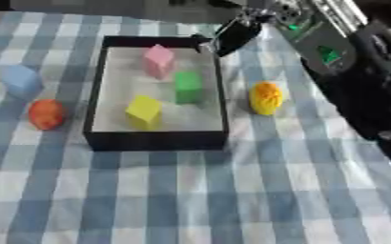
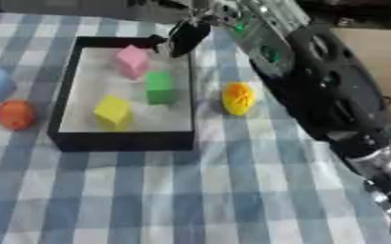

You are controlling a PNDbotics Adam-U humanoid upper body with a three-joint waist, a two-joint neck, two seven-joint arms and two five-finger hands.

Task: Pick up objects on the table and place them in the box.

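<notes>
1. Blue-and-white checked cloth covers the surface (image 1: 232,190).
2. Black-walled box (image 1: 157,140) holds a pink block (image 1: 158,60), green cube (image 1: 188,86) and yellow cube (image 1: 144,112).
3. Outside it lie a pale blue block (image 1: 22,81), orange ball (image 1: 46,114) and yellow-orange lump (image 1: 265,97).
4. The right hand (image 1: 235,34) hangs over the box's far right corner; I cannot tell how its fingers stand.

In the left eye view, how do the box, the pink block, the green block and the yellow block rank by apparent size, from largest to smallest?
1. Box, by far the largest.
2. Pink block, green block and yellow block: they look much alike. All three lie inside the box, at different distances from the camera, so I will not rank them.
</notes>
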